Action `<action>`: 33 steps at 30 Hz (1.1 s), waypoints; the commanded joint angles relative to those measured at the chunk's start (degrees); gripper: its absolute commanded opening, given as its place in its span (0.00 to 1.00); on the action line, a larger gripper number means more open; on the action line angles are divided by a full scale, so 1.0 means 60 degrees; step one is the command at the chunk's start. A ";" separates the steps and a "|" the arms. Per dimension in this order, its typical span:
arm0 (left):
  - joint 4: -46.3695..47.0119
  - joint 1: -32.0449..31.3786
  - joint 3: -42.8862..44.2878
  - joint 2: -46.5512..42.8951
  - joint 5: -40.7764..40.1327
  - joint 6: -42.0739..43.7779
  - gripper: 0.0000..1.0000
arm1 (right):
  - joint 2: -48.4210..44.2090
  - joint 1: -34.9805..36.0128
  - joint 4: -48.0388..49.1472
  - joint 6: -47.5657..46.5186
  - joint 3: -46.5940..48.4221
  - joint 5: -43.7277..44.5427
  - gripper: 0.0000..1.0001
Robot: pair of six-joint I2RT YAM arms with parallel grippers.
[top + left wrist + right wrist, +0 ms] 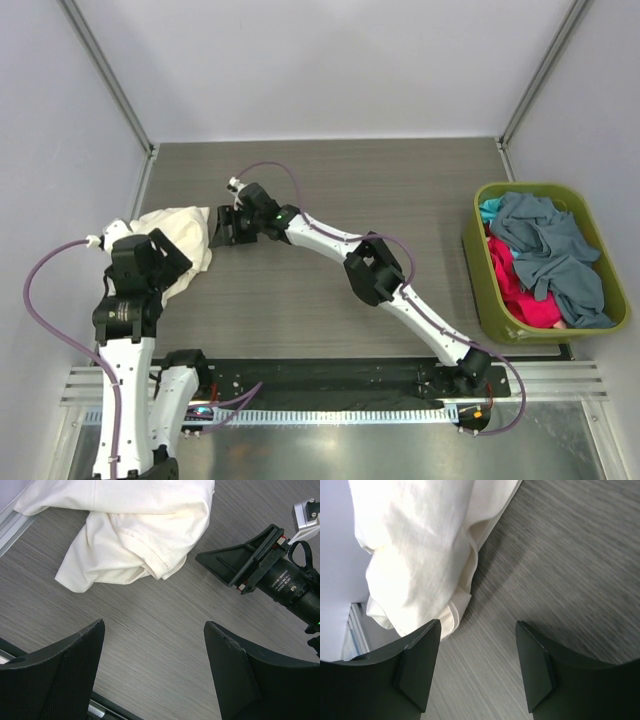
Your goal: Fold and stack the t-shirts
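Note:
A crumpled cream t-shirt (178,238) lies at the table's left side, partly under my left arm. It also shows in the left wrist view (130,535) and the right wrist view (420,550). My left gripper (154,630) is open and empty above bare table, just short of the shirt. My right gripper (220,226) reaches across to the shirt's right edge, open and empty; its left finger (417,667) is beside a shirt fold. It also shows in the left wrist view (250,560). Slate grey-blue (550,245), red-pink (520,290) and teal (490,208) t-shirts lie bunched in the basket.
An olive-green plastic basket (485,290) stands at the table's right edge. Walls close the left, back and right sides. A black rail and metal strip run along the near edge (330,385). Bare wood-grain table (330,180) lies between shirt and basket.

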 commanded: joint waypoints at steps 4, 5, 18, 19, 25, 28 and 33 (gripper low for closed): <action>0.0226 0.0178 0.0176 -0.0711 -0.0366 -0.0138 0.81 | 0.0700 0.0080 0.1335 0.0924 0.0243 -0.0755 0.67; 0.0241 0.0236 0.0162 -0.0901 -0.0366 -0.0138 0.81 | 0.0715 0.0110 0.1422 0.0894 0.0199 -0.0741 0.66; 0.0446 0.1042 0.0088 -0.1020 0.0249 0.0008 0.80 | 0.0466 0.0432 0.1687 0.0322 -0.1017 -0.0683 0.44; 0.0461 0.1028 0.0088 -0.1049 0.0249 0.0008 0.80 | 0.0481 0.0447 0.1701 0.0323 -0.1002 -0.0639 0.44; 0.0446 0.1057 0.0088 -0.1049 0.0249 0.0067 0.80 | 0.0744 0.0476 0.1745 0.0352 -0.0549 -0.0434 0.18; 0.0461 0.1057 0.0088 -0.1005 0.0278 0.0111 0.80 | 0.0541 0.0316 0.1614 0.0309 -0.0475 -0.0258 0.01; 0.0563 0.1057 0.0074 -0.0889 0.0526 0.0155 0.80 | -0.2046 -0.0694 0.0998 -0.0262 -0.2703 0.0413 0.01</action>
